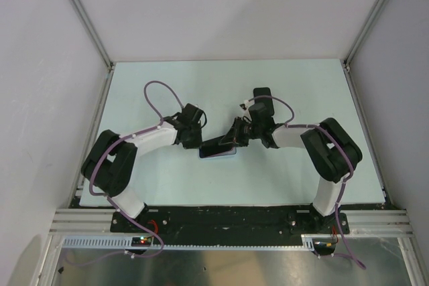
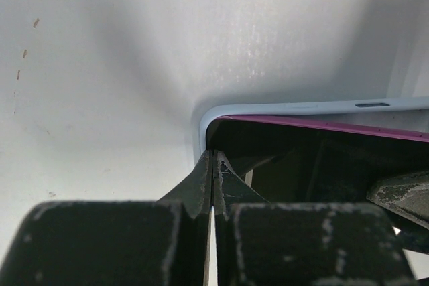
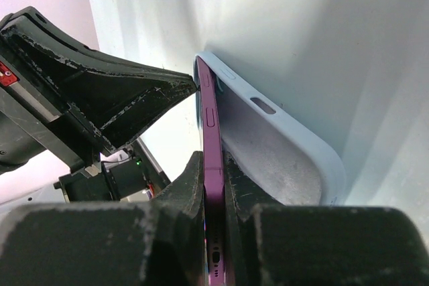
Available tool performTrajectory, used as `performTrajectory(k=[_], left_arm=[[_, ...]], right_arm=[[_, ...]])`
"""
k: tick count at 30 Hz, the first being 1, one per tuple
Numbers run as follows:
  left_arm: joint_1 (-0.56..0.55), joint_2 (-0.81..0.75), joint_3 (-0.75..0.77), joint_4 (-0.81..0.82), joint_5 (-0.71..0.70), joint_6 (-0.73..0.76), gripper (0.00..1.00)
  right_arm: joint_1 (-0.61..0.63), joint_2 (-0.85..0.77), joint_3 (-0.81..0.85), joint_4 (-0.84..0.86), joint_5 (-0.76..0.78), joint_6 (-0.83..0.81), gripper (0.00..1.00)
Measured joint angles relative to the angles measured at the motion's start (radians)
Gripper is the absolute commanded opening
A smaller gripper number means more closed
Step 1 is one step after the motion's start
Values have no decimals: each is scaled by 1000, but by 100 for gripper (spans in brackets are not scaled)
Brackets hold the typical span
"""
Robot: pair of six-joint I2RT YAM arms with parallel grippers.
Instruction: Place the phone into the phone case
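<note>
The purple phone (image 3: 213, 140) is held on edge between my right gripper's (image 3: 214, 172) fingers, which are shut on its sides. Its far end sits in the far end of the light blue case (image 3: 295, 149); the near end is lifted off the case floor. In the left wrist view the case's rim (image 2: 281, 108) curves round the phone's purple edge (image 2: 335, 127). My left gripper (image 2: 213, 157) is shut with nothing between its tips, which rest at the phone's dark corner by the case rim. From above, phone and case (image 1: 218, 151) lie between the left gripper (image 1: 196, 140) and the right gripper (image 1: 236, 136).
The pale table (image 1: 228, 85) is fenced by white walls and metal rails (image 1: 87, 21). The left arm's fingers (image 3: 134, 98) show close beside the phone's far end in the right wrist view. The arm bases stand at the near edge (image 1: 228, 220).
</note>
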Motion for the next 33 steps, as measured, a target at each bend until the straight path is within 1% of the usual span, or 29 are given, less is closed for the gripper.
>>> performTrajectory(k=[9,14,20,28,33], left_arm=[[-2,7,8,-5,-1,1,0],[-3,11,12,-6,0,1,0],[-6,15,16,-3,5,0,0],[-16,30,22,24,28,0,0],[-24,35,31,32,43,0,0]], right_arm=[[18,-32,5,-53,64,-28,20],[13,-34,5,-82,91,-48,24],[7,-43,5,-121,117,-75,33],[-22,-71,3,-209,159,-134,42],[-56,-93,-2,-258,189,-171,44]])
